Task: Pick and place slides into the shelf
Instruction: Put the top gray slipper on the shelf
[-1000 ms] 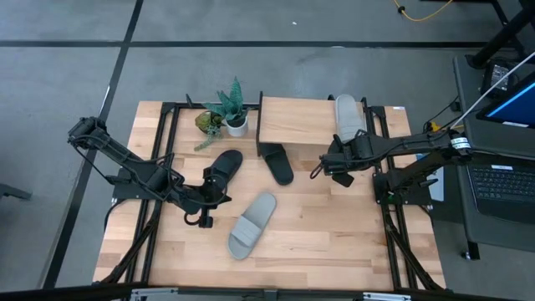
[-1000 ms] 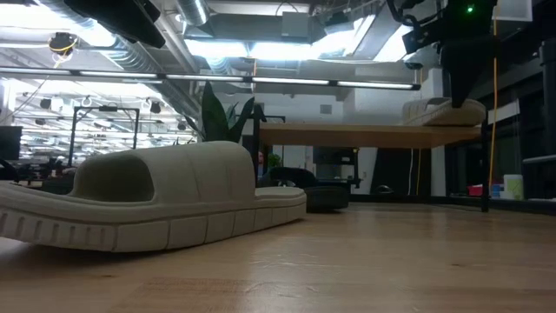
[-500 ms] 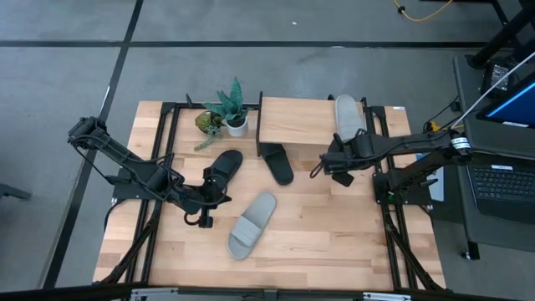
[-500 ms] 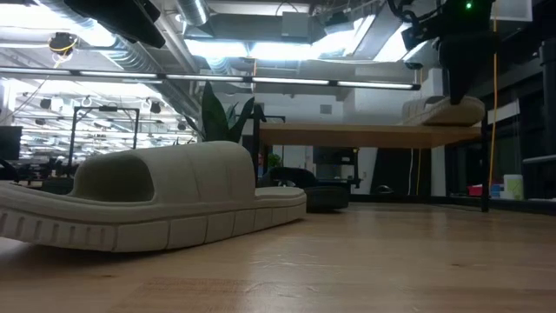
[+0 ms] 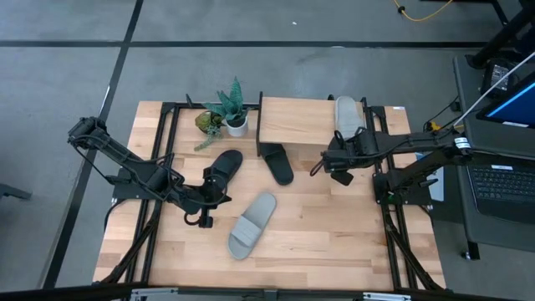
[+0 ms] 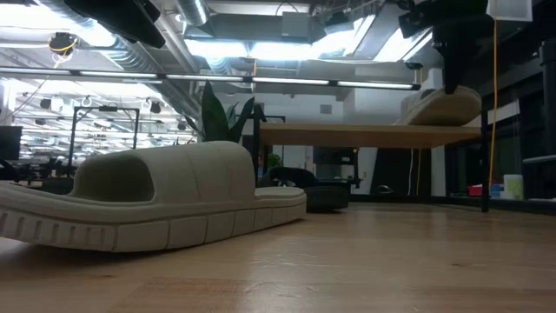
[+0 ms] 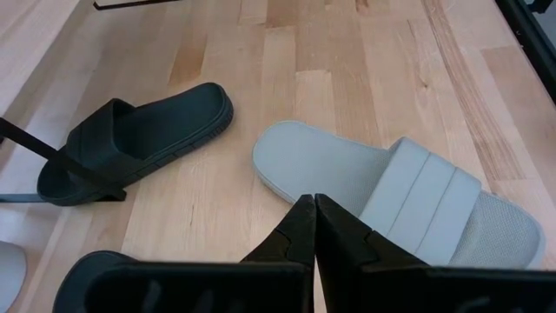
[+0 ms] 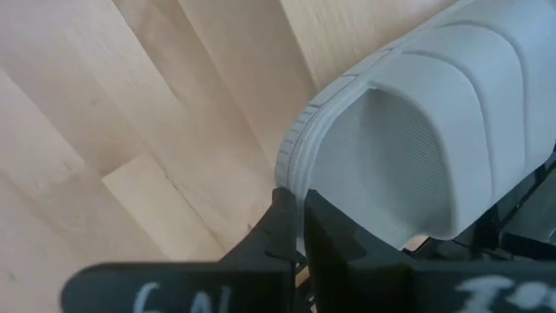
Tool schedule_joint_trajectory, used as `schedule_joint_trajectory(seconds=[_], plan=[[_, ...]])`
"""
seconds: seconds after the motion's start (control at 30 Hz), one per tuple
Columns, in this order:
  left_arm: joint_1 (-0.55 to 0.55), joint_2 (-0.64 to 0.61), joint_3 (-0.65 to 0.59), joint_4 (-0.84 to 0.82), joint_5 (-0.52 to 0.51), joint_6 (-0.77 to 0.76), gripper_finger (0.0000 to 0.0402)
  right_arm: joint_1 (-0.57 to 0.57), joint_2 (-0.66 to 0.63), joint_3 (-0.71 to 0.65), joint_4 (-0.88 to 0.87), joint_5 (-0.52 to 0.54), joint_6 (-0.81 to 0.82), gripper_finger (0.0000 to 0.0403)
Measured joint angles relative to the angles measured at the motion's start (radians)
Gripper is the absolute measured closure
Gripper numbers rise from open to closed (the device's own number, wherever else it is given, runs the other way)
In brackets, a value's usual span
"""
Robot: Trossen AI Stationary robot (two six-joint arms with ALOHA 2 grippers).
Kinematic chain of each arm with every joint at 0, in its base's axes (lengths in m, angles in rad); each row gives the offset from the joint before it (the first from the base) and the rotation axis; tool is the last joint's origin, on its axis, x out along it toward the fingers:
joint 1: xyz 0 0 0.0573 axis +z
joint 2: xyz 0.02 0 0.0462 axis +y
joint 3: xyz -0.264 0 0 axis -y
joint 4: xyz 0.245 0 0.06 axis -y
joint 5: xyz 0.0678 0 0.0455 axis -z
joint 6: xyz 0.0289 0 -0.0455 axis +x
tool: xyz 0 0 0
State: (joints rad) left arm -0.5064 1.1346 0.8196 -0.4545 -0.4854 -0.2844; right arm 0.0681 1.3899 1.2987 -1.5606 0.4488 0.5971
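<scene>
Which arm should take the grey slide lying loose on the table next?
The left, probably. Its pincer hangs just beside that grey slide, fingers together and empty. The right pincer is over at the shelf, gripping the other grey slide by its edge, so it is busy.

- The right tool [image 5: 340,165] has risen a little; in the high view its wrist sits where it did a second ago.
- In the low view the right arm [image 6: 452,35] has risen: a second ago its dark body reached down to the grey slide on the shelf, now it ends higher.
- The grey slide on the shelf [image 6: 441,105] has tipped: it lay flat along the board a second ago, and its end in the right pincer is now lifted, so it slopes.
</scene>
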Motion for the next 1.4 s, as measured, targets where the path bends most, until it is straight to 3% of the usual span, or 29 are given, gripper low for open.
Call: schedule_joint_trajectory(seconds=[1.03,1.4], plan=[[0.000,0.000,0.000,0.000,0.000,0.000,0.0401,-0.001,0.000,-0.058,0.021,-0.009,-0.026,0.0387],[0.000,0.000,0.000,0.000,0.000,0.000,0.0401,-0.001,0.000,-0.058,0.024,-0.076,-0.033,0.0376]])
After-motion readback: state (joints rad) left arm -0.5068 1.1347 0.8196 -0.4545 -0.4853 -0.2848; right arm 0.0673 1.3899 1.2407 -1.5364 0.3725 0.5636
